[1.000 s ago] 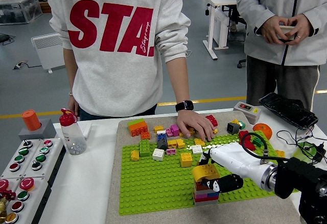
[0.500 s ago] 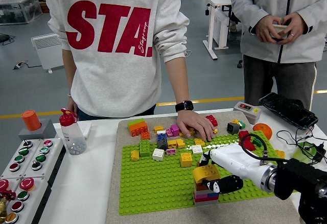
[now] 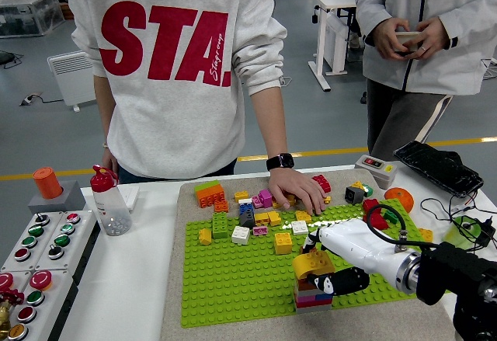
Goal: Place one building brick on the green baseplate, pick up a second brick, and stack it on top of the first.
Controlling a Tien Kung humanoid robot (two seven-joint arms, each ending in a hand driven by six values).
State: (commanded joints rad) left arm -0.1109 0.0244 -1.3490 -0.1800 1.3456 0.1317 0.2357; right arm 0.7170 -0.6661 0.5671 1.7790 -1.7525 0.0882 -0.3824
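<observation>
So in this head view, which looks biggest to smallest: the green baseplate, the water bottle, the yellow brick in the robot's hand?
1. green baseplate
2. water bottle
3. yellow brick, held by the right hand

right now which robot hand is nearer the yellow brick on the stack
Right. The right hand is at the yellow brick, fingers around it on top of the brick stack on the green baseplate. The left hand is not in view.
</observation>
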